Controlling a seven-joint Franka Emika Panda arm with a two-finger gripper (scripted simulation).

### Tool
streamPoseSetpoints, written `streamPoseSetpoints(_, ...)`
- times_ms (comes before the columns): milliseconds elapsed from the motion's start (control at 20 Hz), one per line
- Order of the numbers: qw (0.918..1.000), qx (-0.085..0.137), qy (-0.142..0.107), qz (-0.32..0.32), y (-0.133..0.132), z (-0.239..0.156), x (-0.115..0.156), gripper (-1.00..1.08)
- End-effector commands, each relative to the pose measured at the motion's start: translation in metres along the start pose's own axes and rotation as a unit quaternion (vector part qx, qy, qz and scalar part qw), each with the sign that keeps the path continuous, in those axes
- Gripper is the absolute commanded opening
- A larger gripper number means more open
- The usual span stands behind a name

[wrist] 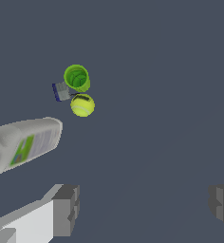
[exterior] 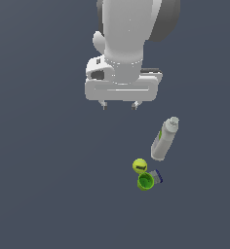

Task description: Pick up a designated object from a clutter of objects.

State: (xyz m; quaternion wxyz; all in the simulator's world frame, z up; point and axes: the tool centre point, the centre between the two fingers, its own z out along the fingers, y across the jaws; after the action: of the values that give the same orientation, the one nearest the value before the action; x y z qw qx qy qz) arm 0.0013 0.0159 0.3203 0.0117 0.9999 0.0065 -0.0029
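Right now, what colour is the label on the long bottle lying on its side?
Green and white on the grey-white bottle; clearest in the wrist view.

cup (exterior: 145,182): bright lime green
ball (exterior: 140,166): yellow-green with a dark mark
bottle (exterior: 164,139): grey-white, green label patch
small item (exterior: 157,176): grey and blue
floor (exterior: 44,175): plain dark slate blue
gripper (exterior: 119,105): white body, grey fingers

A single flat surface (exterior: 44,185) of dark slate blue-grey fills both views from edge to edge, plain and unpatterned, with no seam, wall, furniture or window anywhere in sight. The lighting is even and soft, giving only faint shading across the ground and no sharply outlined shadows in either the exterior or wrist view
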Motion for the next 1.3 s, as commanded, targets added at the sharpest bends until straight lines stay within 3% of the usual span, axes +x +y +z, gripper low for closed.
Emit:
streamPoseSetpoints(0,1.0000,0.000,0.000,0.000,0.000,0.000,0.000,1.00)
streamPoseSetpoints(800,0.9995,-0.007,-0.010,-0.029,-0.017,0.006,0.005,1.00)
streamPoseSetpoints(1250,0.9963,-0.009,-0.010,-0.085,-0.023,0.017,0.021,1.00)
